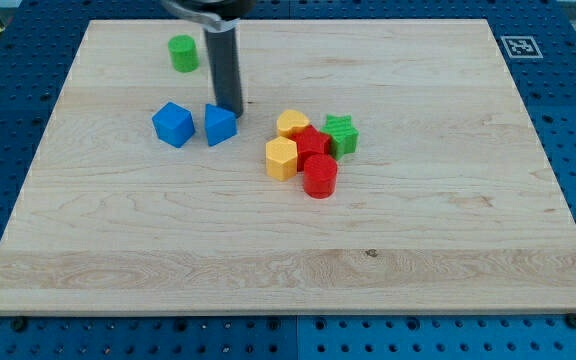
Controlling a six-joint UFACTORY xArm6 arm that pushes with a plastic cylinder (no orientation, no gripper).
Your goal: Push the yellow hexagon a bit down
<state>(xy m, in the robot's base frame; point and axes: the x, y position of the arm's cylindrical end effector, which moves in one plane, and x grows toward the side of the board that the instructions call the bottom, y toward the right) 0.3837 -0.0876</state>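
The yellow hexagon (281,158) lies near the board's middle, at the left of a tight cluster. It touches a red star-like block (311,143) on its right and sits below a yellow heart-like block (291,124). A red cylinder (320,177) lies at its lower right and a green star (341,134) at the cluster's right. My tip (231,109) rests on the board just above a blue triangular block (220,125), up and to the left of the hexagon, apart from it.
A blue cube-like block (173,125) lies left of the blue triangular one. A green cylinder (183,53) stands near the view's top left. The wooden board (418,250) sits on a blue perforated table, with a marker tag (520,46) at its top right corner.
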